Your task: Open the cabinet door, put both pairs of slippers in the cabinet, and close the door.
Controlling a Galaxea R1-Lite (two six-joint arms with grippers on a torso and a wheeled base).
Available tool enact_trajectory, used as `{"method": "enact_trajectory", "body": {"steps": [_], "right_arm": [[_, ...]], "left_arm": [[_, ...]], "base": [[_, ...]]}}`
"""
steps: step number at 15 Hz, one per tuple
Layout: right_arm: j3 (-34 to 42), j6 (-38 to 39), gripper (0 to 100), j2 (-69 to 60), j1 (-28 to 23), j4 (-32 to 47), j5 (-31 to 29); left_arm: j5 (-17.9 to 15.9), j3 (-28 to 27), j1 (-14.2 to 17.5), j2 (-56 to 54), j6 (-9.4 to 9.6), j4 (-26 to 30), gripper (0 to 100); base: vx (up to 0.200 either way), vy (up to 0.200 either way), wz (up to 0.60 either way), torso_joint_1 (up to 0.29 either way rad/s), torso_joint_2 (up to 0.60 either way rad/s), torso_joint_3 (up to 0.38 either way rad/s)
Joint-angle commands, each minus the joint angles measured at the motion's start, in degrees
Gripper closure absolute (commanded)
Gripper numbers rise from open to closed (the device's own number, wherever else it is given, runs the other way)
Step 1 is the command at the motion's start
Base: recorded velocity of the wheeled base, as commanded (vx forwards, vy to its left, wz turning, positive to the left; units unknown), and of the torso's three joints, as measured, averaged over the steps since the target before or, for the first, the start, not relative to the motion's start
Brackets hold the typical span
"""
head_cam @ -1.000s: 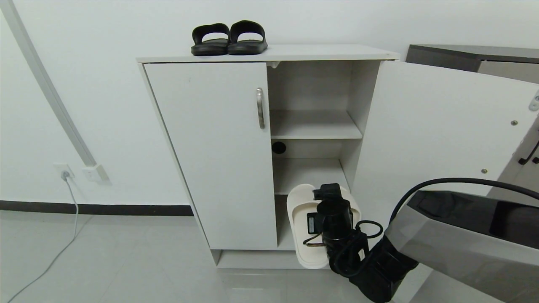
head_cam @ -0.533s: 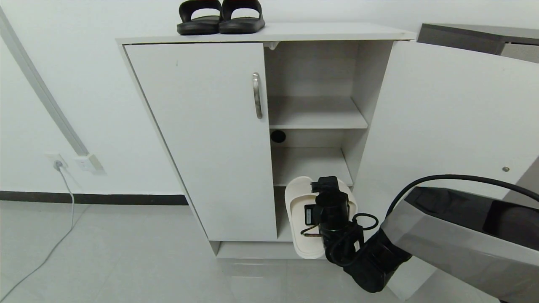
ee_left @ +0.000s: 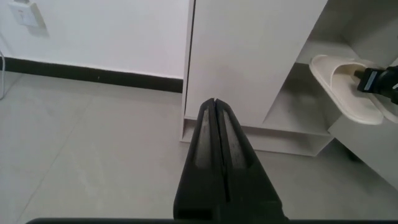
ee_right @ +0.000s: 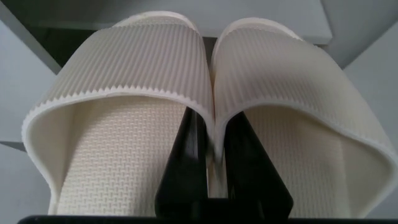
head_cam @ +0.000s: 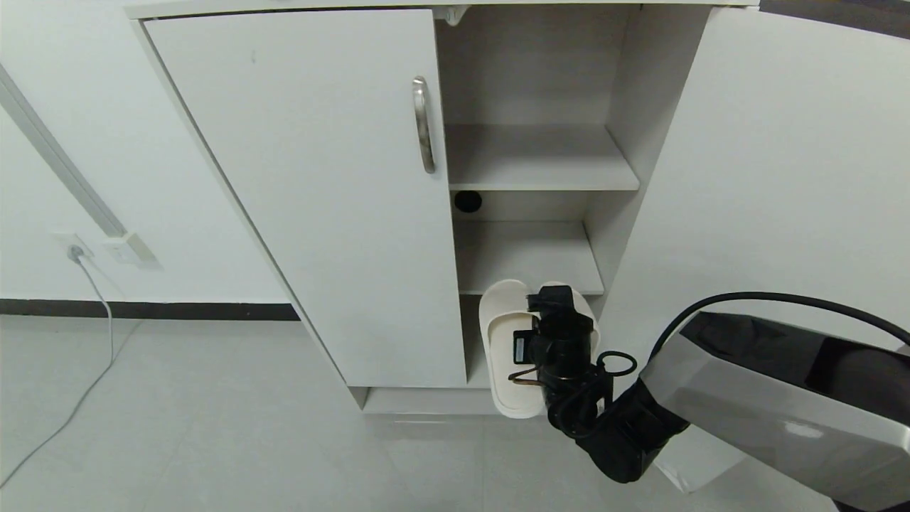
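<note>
Step in hand: first pair being stowed. The white slippers (head_cam: 502, 341) are pinched together at their inner strap edges by the right end effector (head_cam: 553, 307), at the mouth of the bottom compartment (head_cam: 473, 366) of the cabinet (head_cam: 625, 85). The whole pair is still outside, in front of the cabinet. The right door (head_cam: 768, 178) is swung open, the left door (head_cam: 306, 185) shut.

Next move, as judged: the pair is to be pushed in, set flat, then released. Clearance under the middle shelf (head_cam: 526, 259) is to be watched. The other pair and the door closing are not yet done.

The pinch itself is seen in the right wrist view; in the head view it is hidden by the wrist. In the left wrist view the left end effector (ee_left: 214, 109) is seen pressed together, empty, above the floor (ee_left: 81, 143), left of the slippers and well apart from them.
</note>
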Motion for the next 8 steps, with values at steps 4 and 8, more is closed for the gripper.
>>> {"method": "enact_trajectory", "body": {"steps": [4,8], "right_arm": [[0.53,-3.31,100,0.58,-0.63,-4.09,0.12],[0.45,-3.31,100,0.85,-0.8,-4.35,0.12]], "left_arm": [[0.06,0.01,0.0,0.07,-0.01,-0.06,100],[0.06,0.01,0.0,0.07,-0.01,-0.06,100]], "base": [[0.0,0.0,0.0,0.005,0.0,-0.045],[0.0,0.0,0.0,0.0,0.0,0.0]]}}
